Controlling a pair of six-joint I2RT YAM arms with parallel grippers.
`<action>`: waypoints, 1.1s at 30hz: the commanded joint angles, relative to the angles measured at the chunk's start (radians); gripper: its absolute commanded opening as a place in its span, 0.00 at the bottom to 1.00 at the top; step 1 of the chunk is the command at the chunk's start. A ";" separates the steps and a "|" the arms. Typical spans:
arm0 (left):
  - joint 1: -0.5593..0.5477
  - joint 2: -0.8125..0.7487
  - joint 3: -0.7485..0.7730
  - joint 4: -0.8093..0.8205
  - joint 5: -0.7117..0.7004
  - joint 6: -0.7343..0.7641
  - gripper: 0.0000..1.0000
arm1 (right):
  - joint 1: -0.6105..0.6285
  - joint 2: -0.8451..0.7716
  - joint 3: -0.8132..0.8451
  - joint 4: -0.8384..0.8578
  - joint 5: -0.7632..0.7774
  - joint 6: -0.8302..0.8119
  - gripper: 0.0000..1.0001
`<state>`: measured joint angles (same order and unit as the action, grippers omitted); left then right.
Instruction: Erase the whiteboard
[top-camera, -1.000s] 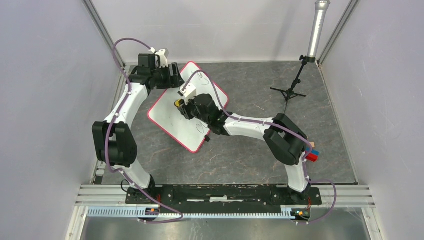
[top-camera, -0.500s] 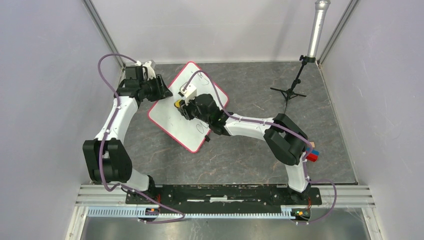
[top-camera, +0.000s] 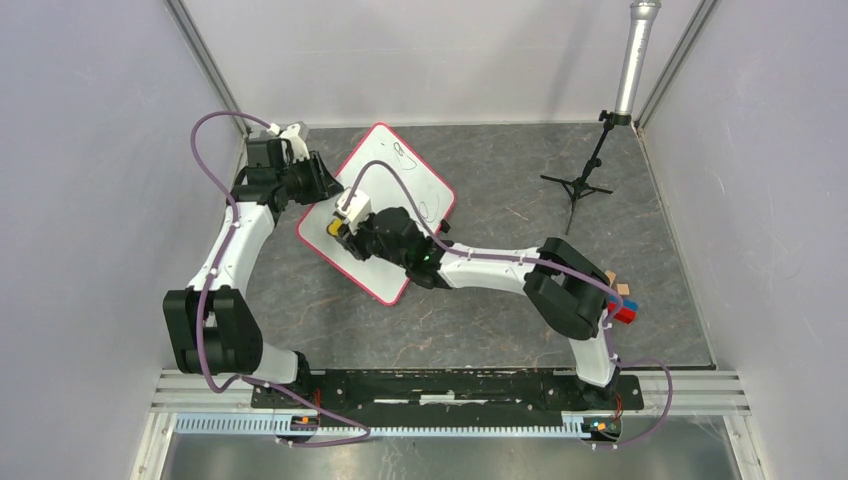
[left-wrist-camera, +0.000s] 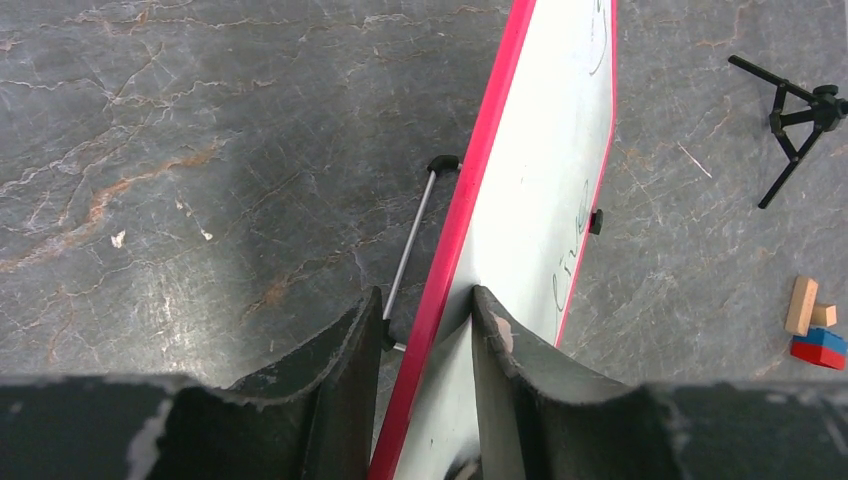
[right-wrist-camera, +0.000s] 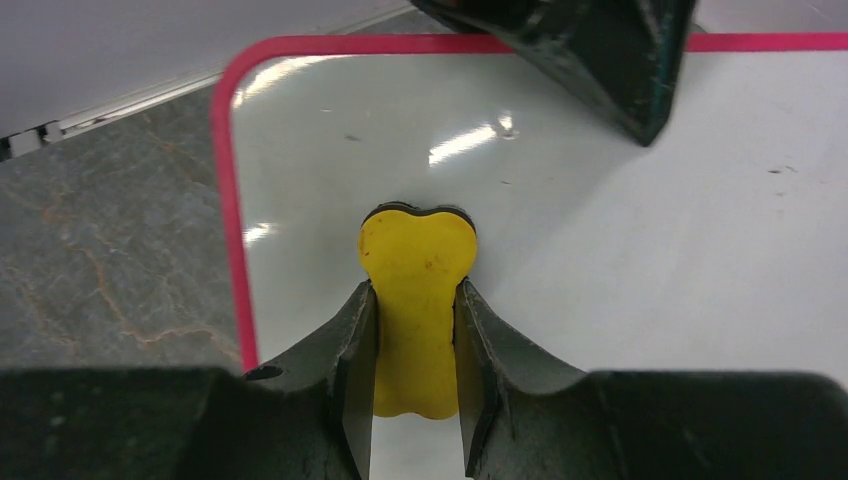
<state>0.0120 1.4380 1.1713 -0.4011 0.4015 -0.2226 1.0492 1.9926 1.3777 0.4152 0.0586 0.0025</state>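
Observation:
The whiteboard (top-camera: 400, 170) lies at an angle on the grey floor, white with a red rim and dark handwriting (top-camera: 405, 152) on its far half. My left gripper (top-camera: 318, 185) straddles its left edge. In the left wrist view the whiteboard (left-wrist-camera: 540, 200) runs between the jaws of that gripper (left-wrist-camera: 425, 300): one finger lies on the white face, the other sits below the rim beside the stand's rod. My right gripper (right-wrist-camera: 415, 285) is shut on a yellow eraser (right-wrist-camera: 418, 270), which is pressed to the whiteboard (right-wrist-camera: 650, 250) near its red corner. From above, the eraser (top-camera: 335, 228) shows at the board's left side.
A thin metal rod (left-wrist-camera: 412, 240) props the board from below. A black tripod (top-camera: 580, 185) and a grey pole (top-camera: 635, 60) stand at the back right. Small coloured blocks (top-camera: 622, 305) lie at the right. Pale walls close in on three sides.
My right gripper has slid the eraser leftward across the board. My left gripper has drawn back to the board's left edge and its jaws have narrowed round that edge.

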 joint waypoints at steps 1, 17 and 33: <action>-0.014 0.012 -0.013 -0.028 0.020 0.004 0.12 | 0.043 -0.002 0.034 0.028 -0.055 0.035 0.31; -0.014 0.017 -0.004 -0.044 0.010 0.017 0.02 | -0.083 -0.056 -0.225 0.086 0.087 0.217 0.31; -0.014 0.013 -0.007 -0.048 0.004 0.025 0.02 | 0.064 0.043 0.040 0.033 0.103 0.081 0.31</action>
<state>0.0132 1.4445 1.1713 -0.3908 0.4133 -0.2150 1.1526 2.0022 1.3746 0.4595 0.1776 0.0723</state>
